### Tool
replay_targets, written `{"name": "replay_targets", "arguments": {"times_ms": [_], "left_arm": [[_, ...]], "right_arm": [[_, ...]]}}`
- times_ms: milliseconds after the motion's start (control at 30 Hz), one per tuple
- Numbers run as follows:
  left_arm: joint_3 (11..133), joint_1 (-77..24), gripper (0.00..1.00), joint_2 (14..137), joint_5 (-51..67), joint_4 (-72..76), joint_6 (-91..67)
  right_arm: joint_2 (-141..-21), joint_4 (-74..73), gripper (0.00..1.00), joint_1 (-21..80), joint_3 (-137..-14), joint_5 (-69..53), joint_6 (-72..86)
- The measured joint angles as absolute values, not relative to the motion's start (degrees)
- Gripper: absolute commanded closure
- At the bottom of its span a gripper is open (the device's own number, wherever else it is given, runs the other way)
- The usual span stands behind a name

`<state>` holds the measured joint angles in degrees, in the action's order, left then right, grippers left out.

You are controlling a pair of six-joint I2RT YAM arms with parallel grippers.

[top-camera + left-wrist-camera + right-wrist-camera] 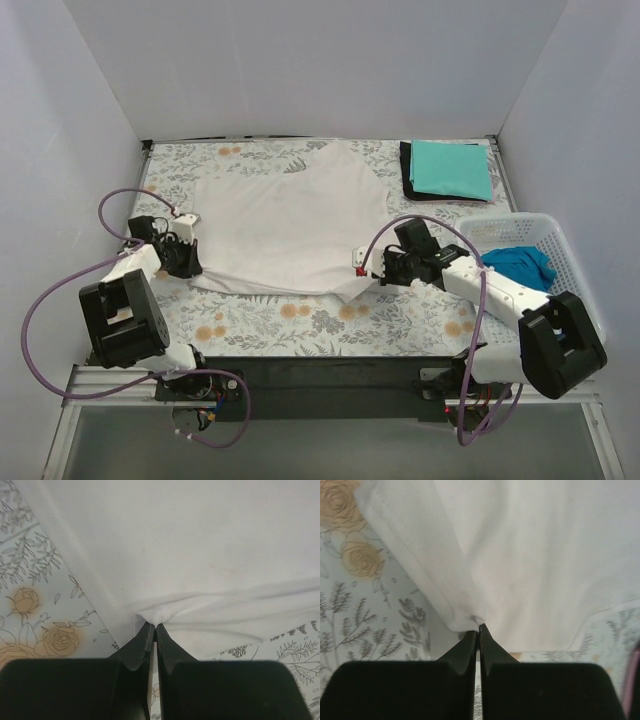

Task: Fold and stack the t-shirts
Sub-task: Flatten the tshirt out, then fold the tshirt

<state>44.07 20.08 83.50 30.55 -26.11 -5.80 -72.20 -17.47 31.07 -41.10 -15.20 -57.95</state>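
Note:
A white t-shirt [290, 220] lies spread over the middle of the floral table cloth. My left gripper [190, 268] is shut on its near left hem, where the cloth [160, 616] bunches at the fingertips. My right gripper [358, 268] is shut on the near right corner, with the hem [470, 622] pinched between the black tips. A folded teal t-shirt [450, 168] rests on a dark folded one [407, 175] at the back right. A bright blue t-shirt [520, 265] sits in the basket.
The white lattice basket [555, 240] stands at the right edge of the table. White walls enclose the table on three sides. Purple cables [60, 285] loop beside both arms.

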Motion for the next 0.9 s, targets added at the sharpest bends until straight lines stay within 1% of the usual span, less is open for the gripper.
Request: {"name": "replay_targets", "arguments": {"times_ms": [100, 200, 367, 567, 767, 900], "left_arm": [[42.96, 20.69, 1.0, 84.71, 29.52, -28.4, -3.2], [42.46, 21.28, 1.0, 83.11, 29.52, -31.75, 0.1], [41.69, 21.65, 1.0, 75.77, 29.56, -38.39, 5.87], [39.79, 22.09, 1.0, 67.75, 29.28, -44.99, 11.51], [38.52, 22.39, 1.0, 65.63, 27.75, -50.74, 14.39], [40.18, 22.72, 1.0, 67.13, 27.35, -53.28, 13.72]], "right_arm": [[-74.78, -22.48, 0.99, 31.94, -41.08, -15.27, -55.59], [-72.86, -25.91, 0.99, 33.17, -39.99, -15.75, -53.71], [-67.51, -31.64, 0.99, 35.05, -39.0, -17.54, -50.89], [-65.01, -37.15, 0.99, 35.88, -39.24, -18.17, -49.91], [-65.87, -42.46, 0.99, 36.77, -43.9, -18.02, -50.39], [-69.89, -43.9, 0.99, 36.75, -49.78, -17.34, -51.37]]}}
